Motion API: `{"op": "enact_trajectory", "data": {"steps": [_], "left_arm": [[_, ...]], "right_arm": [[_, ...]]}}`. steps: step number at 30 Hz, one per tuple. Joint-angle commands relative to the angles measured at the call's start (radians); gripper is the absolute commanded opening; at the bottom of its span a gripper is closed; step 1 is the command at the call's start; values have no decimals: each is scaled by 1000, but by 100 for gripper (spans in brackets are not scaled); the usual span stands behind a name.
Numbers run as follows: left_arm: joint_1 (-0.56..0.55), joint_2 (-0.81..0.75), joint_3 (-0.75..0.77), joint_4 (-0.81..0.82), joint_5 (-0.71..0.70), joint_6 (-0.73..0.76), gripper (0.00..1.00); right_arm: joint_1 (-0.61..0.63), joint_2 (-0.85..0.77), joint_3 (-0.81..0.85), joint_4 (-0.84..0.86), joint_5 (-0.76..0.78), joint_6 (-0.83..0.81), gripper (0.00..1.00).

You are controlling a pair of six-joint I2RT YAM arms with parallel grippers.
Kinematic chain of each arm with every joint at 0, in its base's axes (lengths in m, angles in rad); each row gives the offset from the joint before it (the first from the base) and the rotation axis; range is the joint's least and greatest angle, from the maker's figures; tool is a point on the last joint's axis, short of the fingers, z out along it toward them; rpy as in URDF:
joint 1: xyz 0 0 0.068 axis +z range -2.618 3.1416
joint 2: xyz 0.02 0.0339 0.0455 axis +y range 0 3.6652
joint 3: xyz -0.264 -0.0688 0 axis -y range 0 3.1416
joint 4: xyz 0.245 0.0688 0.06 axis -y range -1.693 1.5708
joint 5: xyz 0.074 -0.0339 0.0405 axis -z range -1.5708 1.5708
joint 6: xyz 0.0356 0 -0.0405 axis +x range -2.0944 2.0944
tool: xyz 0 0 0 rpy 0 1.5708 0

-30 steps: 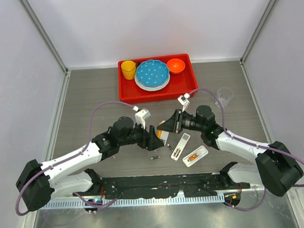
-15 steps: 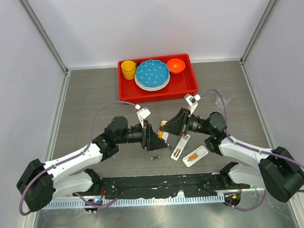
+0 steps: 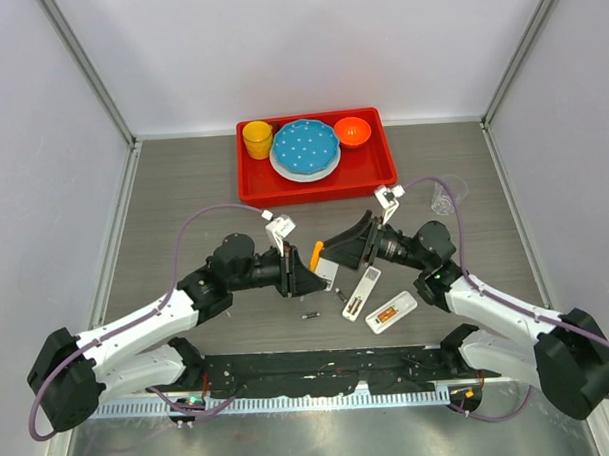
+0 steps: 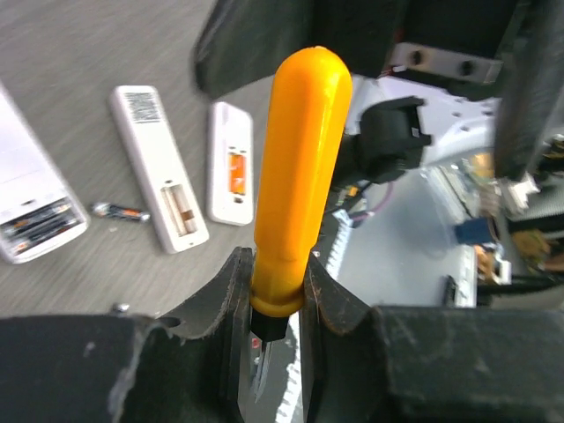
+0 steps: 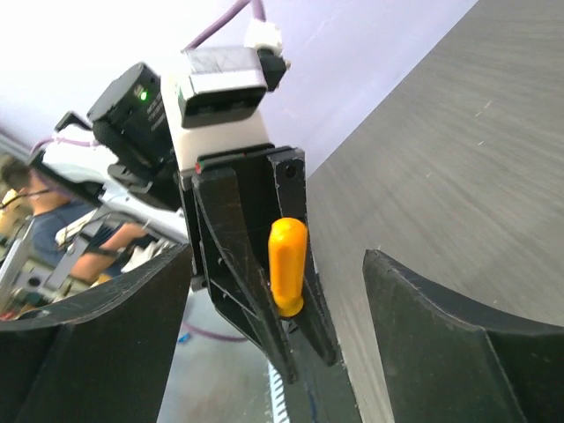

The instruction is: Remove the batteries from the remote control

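A red tray (image 3: 383,173) with a yellow cup (image 3: 257,140), a blue plate (image 3: 305,148) and an orange bowl (image 3: 352,131) is seen at the top centre of the overhead view, well apart from the arms. The middle of the left wrist view is blocked by an orange-handled screwdriver (image 4: 301,167), clamped at its lower end in the left gripper (image 4: 276,300). The right gripper (image 3: 334,257) is spread wide with nothing held. At the left of the left wrist view, one loose battery (image 4: 122,211) is seen on the table beside the remote body (image 4: 26,189), in whose compartment two batteries (image 4: 37,222) lie, all up and left of the left gripper.

Grey table (image 3: 183,182) — pale walls (image 3: 308,48)
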Motion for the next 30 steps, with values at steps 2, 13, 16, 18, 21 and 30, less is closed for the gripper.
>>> {"op": "enact_trajectory", "data": {"steps": [2,13,16,18,21,30], "left_arm": [[3,-43,89,-243,-256,102,0],[-48,-7,142,-309,-341,157,0],[-62,-6,150,-306,-342,163,0],[-65,-4,152,-301,-335,166,0],[-68,-4,153,-301,-328,166,0],[-69,-37,129,-257,-305,151,0]], "right_arm": [[1,-116,77,-262,185,-95,89],[2,24,98,-161,120,-40,74],[5,90,96,-63,86,0,73],[10,114,91,-6,58,38,71],[17,147,87,94,34,77,65],[22,134,56,172,-23,63,59]]}}
